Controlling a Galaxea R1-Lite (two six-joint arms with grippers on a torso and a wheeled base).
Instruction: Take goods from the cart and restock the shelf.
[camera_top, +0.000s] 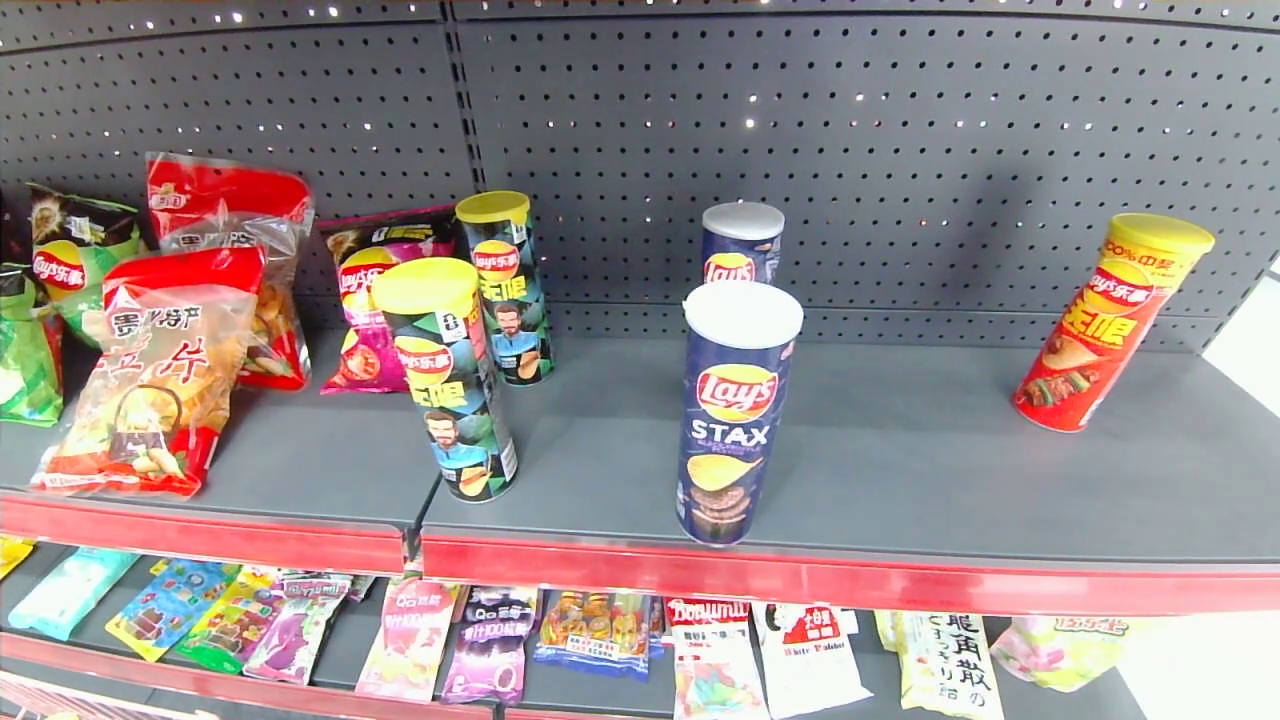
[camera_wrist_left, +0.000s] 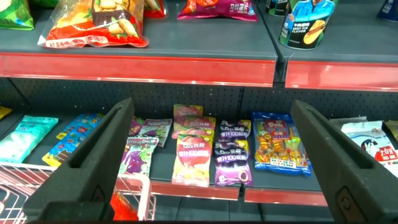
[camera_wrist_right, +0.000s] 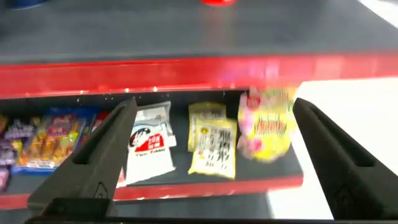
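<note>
On the upper shelf (camera_top: 900, 470), the far left holds green snack bags (camera_top: 25, 350) against the pegboard. Just beside them are two red-and-clear bags, one at the front edge (camera_top: 150, 390) and one behind it (camera_top: 230, 230), both printed with white characters. A magenta bag (camera_top: 375, 300) with a round red-and-yellow logo leans on the back wall.

Next come two yellow-lidded cans, each showing that logo and a man's portrait. One is near the shelf's front (camera_top: 445, 385), the other behind it (camera_top: 505, 290).

Near the middle stand two dark blue cans with grey lids, white lettering and pictured chips, front (camera_top: 735, 415) and back (camera_top: 740, 245).

Well apart on the right, a red can (camera_top: 1110, 325) with a yellow lid looks tilted in the head view.

On the lower shelf (camera_wrist_left: 205, 190) lie small candy packets (camera_wrist_left: 193, 158) in rows.

The left end effector (camera_wrist_left: 211, 107) hangs before that lower shelf with its fingers apart and nothing between them. A white wire cart (camera_wrist_left: 25, 169) is beneath it.

The right end effector (camera_wrist_right: 214, 102), farther right along the lower shelf, is also spread wide. Beyond it are a white packet (camera_wrist_right: 149, 143) and a yellow packet (camera_wrist_right: 211, 146).
</note>
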